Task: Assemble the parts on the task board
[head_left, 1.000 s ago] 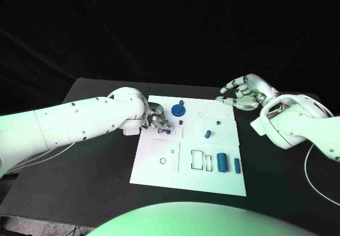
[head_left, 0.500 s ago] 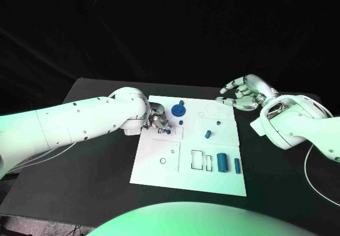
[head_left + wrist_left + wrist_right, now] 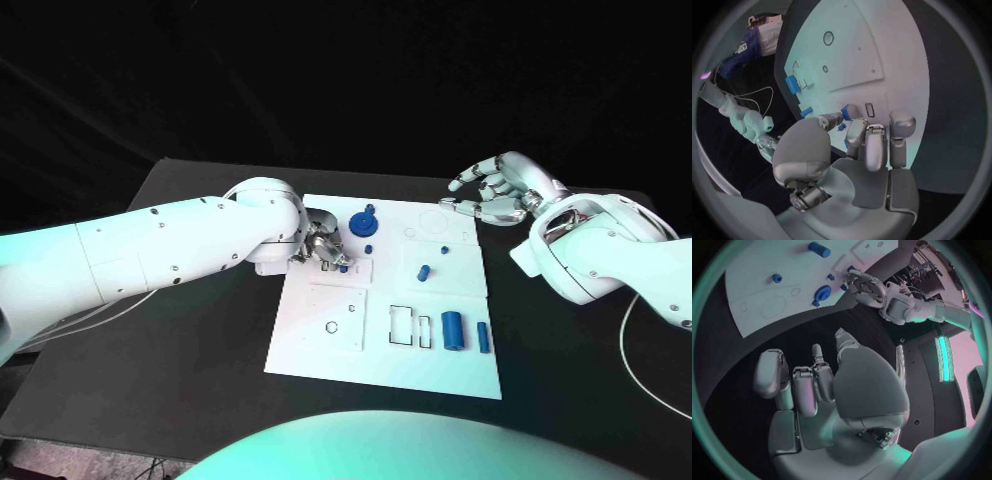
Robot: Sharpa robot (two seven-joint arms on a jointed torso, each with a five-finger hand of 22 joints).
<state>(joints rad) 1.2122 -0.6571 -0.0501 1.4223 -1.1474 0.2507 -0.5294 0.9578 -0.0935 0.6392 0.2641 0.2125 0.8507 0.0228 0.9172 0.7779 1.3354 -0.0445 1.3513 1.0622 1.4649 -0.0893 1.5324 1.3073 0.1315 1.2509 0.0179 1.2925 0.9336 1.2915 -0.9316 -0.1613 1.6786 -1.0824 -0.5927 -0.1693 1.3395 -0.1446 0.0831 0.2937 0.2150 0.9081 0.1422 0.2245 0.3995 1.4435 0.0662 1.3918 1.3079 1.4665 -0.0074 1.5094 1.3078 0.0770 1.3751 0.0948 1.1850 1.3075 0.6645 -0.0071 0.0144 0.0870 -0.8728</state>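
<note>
Left wrist view: left hand (image 3: pixel 856 150) hovers over small blue part (image 3: pixel 846 111)

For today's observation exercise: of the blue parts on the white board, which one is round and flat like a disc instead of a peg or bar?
The blue disc part at the board's far edge, just beyond the left hand. The other blue parts are short pegs or bars.

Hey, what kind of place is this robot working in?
Probably a robotics lab or test bench: a white task board with small blue parts lies on a black table, dark backdrop behind, and the left hand works over it.
</note>
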